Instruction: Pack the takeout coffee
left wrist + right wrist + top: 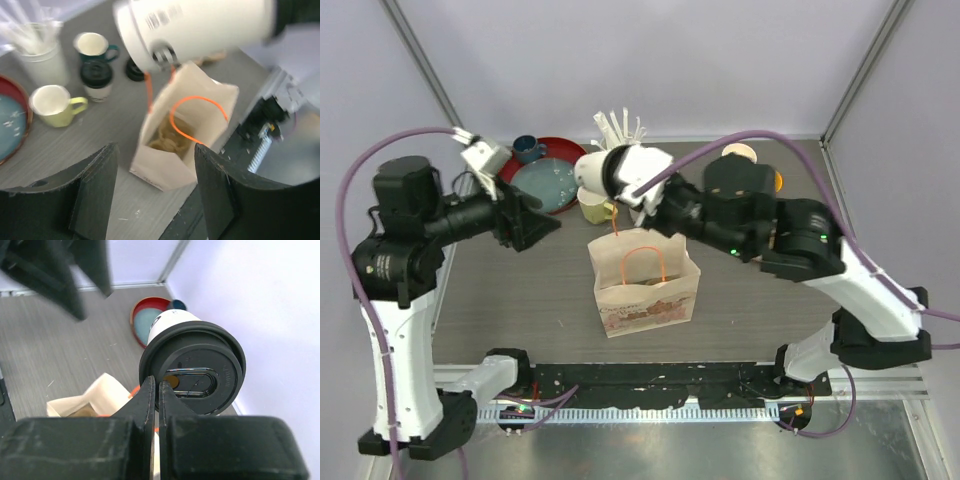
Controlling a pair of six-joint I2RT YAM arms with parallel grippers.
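Coffee stood outside the bag: a cream-white paper cup with a round black plastic lid (96,80) was upright on the grey wood-grain worktop (520,290), between 11 and 12 o'clock of the tan paper bag (645,285) and just beside a yellow ceramic mug (52,105). A second black-lidded cup (135,70) stood near it. It was half hidden under the white cup held by the right arm, so from the left wrist only its lid showed. The right wrist's own camera looked face-on at one such lid, close beyond its fingertips; it was the held cup's.

The bag stood upright and open at the middle of the worktop, with something tan and crumpled at its bottom that I could not make out. The right end effector (155,390) was clenched on the white cup's black lid; one orange loop handle (148,92) stood up from the bag's far edge. The other orange handle (197,107) drooped over the mouth.

The left end effector (152,165) hung at about 9 o'clock of the bag, fingers spread wide and grasping nothing.

Further out, at 10 to 11 o'clock, lay a round red tray (565,150) carrying a blue-grey plate (545,185), with a dark teal mug (528,148) at its far edge. A white tumbler of white plastic sticks (37,60) stood at 12 o'clock.
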